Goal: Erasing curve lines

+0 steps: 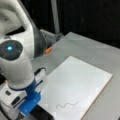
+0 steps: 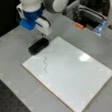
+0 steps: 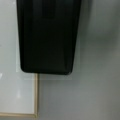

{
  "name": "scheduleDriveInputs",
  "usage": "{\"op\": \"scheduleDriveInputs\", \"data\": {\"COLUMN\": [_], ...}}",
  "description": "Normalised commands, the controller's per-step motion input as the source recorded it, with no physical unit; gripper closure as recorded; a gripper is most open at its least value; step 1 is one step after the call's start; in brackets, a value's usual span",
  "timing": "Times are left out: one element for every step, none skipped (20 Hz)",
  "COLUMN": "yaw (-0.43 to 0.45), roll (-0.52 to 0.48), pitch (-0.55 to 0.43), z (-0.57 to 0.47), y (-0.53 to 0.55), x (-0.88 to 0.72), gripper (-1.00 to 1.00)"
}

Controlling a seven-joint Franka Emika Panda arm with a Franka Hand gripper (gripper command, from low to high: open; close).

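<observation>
Grey table (image 2: pixel 11 56), white board (image 2: pixel 77 72).

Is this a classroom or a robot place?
Probably a robot lab. A white robot arm stands over a grey table holding a whiteboard, and its claw hangs above a black eraser.

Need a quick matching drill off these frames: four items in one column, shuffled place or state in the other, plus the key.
Things:
1. curve lines
2. eraser
3. whiteboard
4. orange object

Places or states:
A. black block at the board's short edge, partly on the board, partly on the table, right under the gripper
B. lies flat on the grey table, wood-coloured edge
C. on the table beyond the board, toward a front view's top
D. thin wavy stroke, not erased, near the eraser end of the board

Pairs: 1-D, 2-A, 3-B, 4-C
</observation>
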Motion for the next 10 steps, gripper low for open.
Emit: {"op": "scheduleDriveInputs", "data": {"yaw": [-0.017,-0.019,-0.019,-0.019,-0.020,-0.020,-0.020,-0.023,-0.027,-0.028], "roll": [0.096,0.100,0.102,0.111,0.121,0.129,0.135,0.144,0.151,0.158], "pitch": [-0.113,-0.114,-0.112,-0.110,-0.108,-0.107,-0.108,-0.114,-0.122,-0.128], "z": [-0.15,-0.15,-0.14,-0.13,-0.13,-0.14,-0.15,-0.15,-0.17,-0.19], "y": [-0.10,-0.09,-0.09,-0.08,-0.07,-0.06,-0.05,-0.04,-0.02,-0.01], "x": [0.02,0.01,0.00,-0.01,-0.02,-0.03,-0.04,-0.04,-0.04,-0.04], "gripper": [-1.00,-1.00,-1.00,-1.00,-1.00,-1.00,-1.00,-1.00,-1.00,-1.00]}}
